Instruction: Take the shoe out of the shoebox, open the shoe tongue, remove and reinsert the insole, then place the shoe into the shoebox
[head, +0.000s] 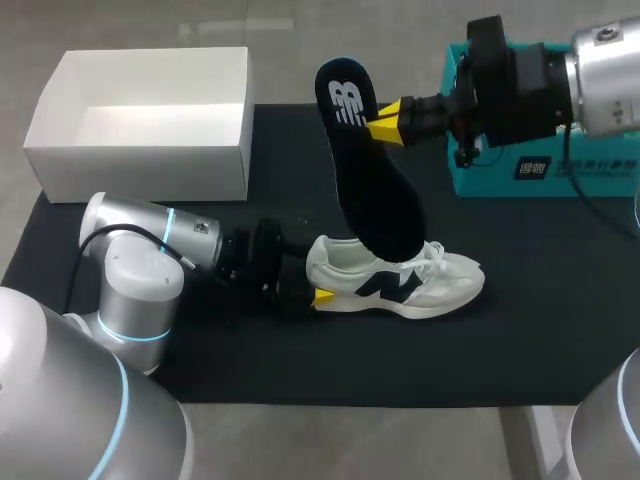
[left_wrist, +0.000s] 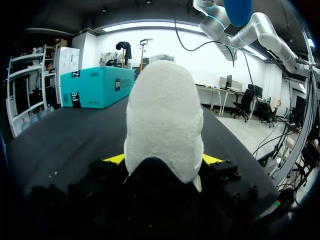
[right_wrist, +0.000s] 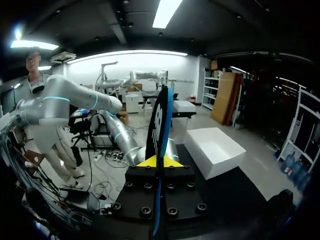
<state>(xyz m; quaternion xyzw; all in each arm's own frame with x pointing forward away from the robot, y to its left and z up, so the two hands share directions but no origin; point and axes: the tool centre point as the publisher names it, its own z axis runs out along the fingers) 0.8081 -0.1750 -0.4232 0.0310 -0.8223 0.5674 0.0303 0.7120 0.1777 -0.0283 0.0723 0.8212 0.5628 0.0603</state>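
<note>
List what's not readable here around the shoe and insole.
- Head view: the lower tip of the insole is in front of the tongue of the shoe; depth inside unclear.
- Left wrist view: the shoe heel fills it, hiding most of the tips of the left claw.
- Right wrist view: shoe hidden below the right claw; insole edge-on only.
</note>
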